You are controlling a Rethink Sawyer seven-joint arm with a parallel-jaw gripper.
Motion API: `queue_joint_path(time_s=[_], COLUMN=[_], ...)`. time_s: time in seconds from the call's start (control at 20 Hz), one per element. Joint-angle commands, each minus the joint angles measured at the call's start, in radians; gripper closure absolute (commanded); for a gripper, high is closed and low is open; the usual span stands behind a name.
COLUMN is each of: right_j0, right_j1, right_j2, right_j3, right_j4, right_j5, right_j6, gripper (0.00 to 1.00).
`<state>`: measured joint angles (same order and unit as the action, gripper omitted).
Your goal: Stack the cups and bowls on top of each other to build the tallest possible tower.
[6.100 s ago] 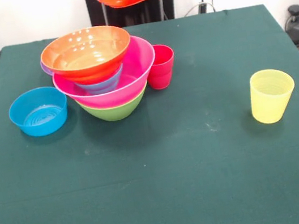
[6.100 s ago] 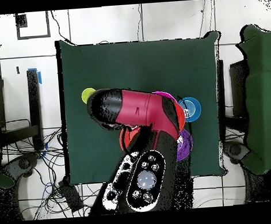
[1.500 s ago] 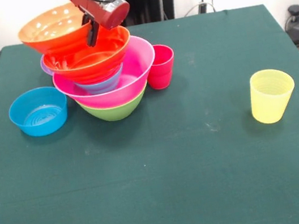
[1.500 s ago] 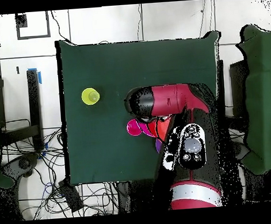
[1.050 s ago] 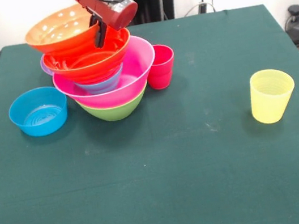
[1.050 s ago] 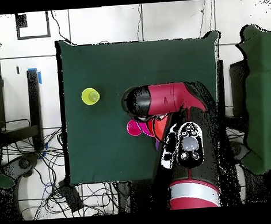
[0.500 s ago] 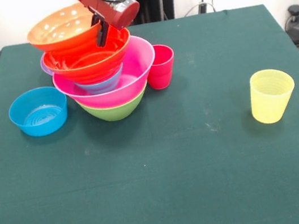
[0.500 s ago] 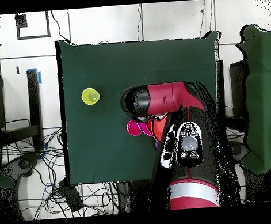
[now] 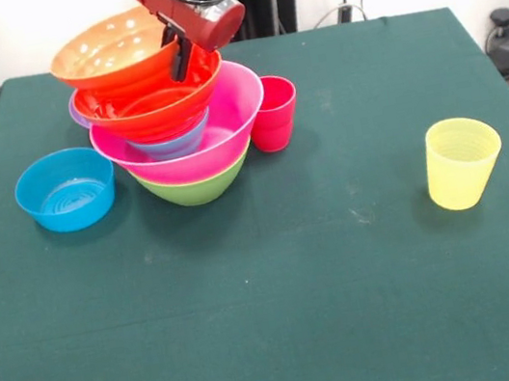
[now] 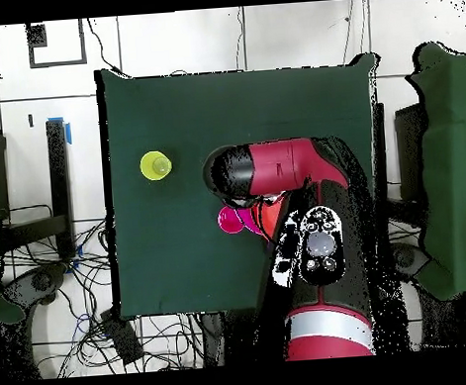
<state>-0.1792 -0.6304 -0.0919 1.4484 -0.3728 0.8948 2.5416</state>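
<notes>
The table under me is a broad square laid with matte dark green cloth. My arm, glossy red with black joints, reaches across it in the overhead view, hiding most of the stack below.

In the front view the tower sits toward ten o'clock of the cloth's middle, its long axis upright. Every piece is smooth, shiny plastic, round and open upward. The big pink bowl is widest, nested in a green bowl that rests on the cloth. Inside the pink one sits a small pale blue bowl, and on that a wide orange bowl. A sliver of purple bowl peeks out behind, at nine o'clock of the stack.

My gripper pinches the rim of a second wide orange bowl, one dark finger hanging down on the rim's three o'clock side. That bowl tilts, its mouth tipped up toward the camera, its lower edge resting in the orange bowl beneath.

A loose blue bowl, faintly ringed inside, stands at eight o'clock of the tower, near but apart. The translucent yellow cup, faintly ribbed and tapering downward, stands upright well apart at four o'clock. The glossy red cup, upright too, touches the pink bowl's rim at three o'clock.
</notes>
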Motion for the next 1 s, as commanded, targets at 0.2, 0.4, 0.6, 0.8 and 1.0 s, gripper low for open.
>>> queue_joint_path(time_s=[0.2,0.4,0.6,0.8,1.0], right_j0=[0.01,0.008,0.011,0.01,0.015], right_j1=[0.061,0.07,0.081,0.083,0.086], right_j2=[0.114,0.12,0.117,0.121,0.121], right_j3=[-0.031,-0.042,-0.05,-0.052,-0.056], right_j4=[0.014,0.024,0.02,0.024,0.025], right_j5=[0.035,0.032,0.021,0.022,0.022], right_j6=[-0.089,-0.08,-0.074,-0.072,-0.063], gripper=[1.0,1.0,1.0,1.0,1.0])
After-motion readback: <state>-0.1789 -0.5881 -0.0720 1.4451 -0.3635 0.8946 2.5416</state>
